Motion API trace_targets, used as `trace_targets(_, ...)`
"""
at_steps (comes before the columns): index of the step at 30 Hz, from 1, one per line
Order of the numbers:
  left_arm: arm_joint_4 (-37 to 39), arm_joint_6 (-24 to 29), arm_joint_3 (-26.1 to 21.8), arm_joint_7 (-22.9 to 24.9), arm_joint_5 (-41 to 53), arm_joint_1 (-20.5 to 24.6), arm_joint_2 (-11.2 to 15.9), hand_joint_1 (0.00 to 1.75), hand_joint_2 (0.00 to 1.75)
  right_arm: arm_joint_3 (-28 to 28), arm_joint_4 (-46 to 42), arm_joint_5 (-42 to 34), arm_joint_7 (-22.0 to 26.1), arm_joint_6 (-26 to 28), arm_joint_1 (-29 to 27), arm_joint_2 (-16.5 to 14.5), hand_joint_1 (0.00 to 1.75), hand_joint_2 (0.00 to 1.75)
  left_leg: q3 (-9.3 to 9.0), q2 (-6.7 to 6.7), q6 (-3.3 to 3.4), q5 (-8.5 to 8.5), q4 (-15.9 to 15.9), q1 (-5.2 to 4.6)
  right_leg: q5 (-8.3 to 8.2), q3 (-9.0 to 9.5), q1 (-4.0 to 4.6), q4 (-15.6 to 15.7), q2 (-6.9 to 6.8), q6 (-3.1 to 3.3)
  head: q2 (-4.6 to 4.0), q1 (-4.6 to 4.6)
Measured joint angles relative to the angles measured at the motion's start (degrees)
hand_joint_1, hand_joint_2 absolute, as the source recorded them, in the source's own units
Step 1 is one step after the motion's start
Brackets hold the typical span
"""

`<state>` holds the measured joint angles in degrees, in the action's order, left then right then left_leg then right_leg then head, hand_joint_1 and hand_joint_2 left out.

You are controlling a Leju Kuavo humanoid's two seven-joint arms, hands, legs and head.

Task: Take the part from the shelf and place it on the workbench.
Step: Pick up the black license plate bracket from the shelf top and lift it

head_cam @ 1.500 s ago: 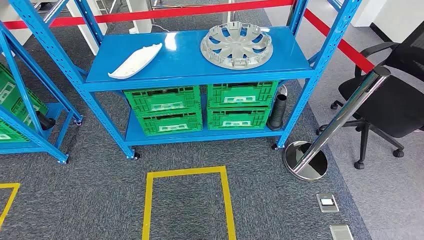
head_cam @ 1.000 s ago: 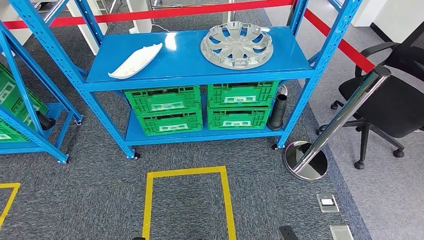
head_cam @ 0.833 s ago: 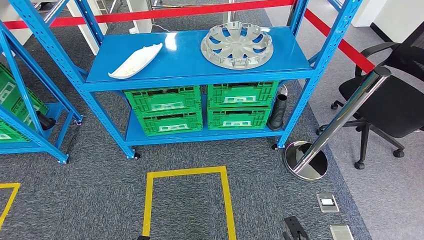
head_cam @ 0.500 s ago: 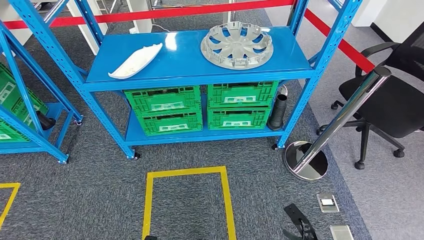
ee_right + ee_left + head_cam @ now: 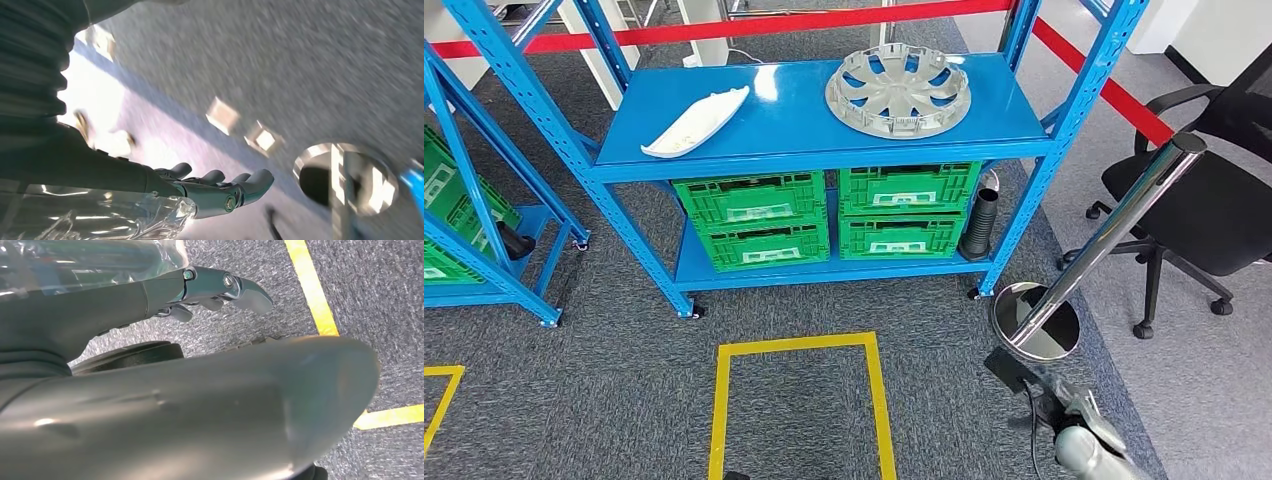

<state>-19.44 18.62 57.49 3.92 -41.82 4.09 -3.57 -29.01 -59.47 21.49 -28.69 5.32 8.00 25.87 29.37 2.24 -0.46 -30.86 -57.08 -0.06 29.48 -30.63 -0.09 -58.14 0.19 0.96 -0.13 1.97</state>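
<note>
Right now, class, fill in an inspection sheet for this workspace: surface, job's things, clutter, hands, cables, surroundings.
Surface: blue shelf top holds two parts.
Job's things: grey wheel cover at right; white trim piece at left, apart.
Clutter: green crates below, black ribbed hose beside them.
Hands: right hand over the carpet, empty, fingers apart; left hand holds nothing.
Cables: black cable beside the right hand.
Surroundings: chrome stanchion, red barrier belt, black office chair, yellow floor tape.

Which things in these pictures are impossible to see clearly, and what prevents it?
- Right hand: blurred in the head view; empty, fingers extended in the right wrist view.
- Left hand: its own grey thumb covers most fingers in the left wrist view.
- Black office chair: cut by the head view's edge.
</note>
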Motion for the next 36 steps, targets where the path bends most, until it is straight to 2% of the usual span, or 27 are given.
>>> trace_targets(13,0.85,0.2,5.78,0.92,-1.88,1.39,-0.03,0.0,0.0,0.15,-17.1,14.62,-4.31,-11.85,11.79,5.66,0.0,1.75,0.02,0.0,0.02,0.02,-0.01,0.0,-0.03,-0.01,0.0,-0.01,0.0,-0.04,0.0,0.0)
trace_targets(20,1.33,0.13,8.77,1.66,-1.93,2.35,-0.26,0.0,0.0,-2.54,-25.17,20.07,-6.07,-17.78,20.5,7.03,0.0,1.75,0.03,0.0,0.02,0.02,-0.02,0.0,-0.04,-0.02,0.01,-0.02,-0.01,-0.04,0.0,-0.01)
trace_targets(30,1.86,-0.03,12.84,2.73,-1.26,4.11,-0.91,0.0,0.0,-12.5,-33.55,26.98,-7.91,-23.73,32.47,6.71,0.0,1.75,0.07,0.02,0.02,0.03,-0.01,0.01,-0.03,-0.02,0.02,-0.03,-0.04,-0.04,0.0,-0.01)
trace_targets(36,2.2,-0.5,15.23,4.37,0.5,5.01,-1.13,0.0,0.0,-21.02,-36.26,30.8,-8.68,-24.32,36.04,5.43,0.0,1.75,0.07,0.02,0.02,0.03,-0.01,0.01,-0.03,-0.03,0.02,-0.03,-0.05,-0.04,0.0,-0.01)
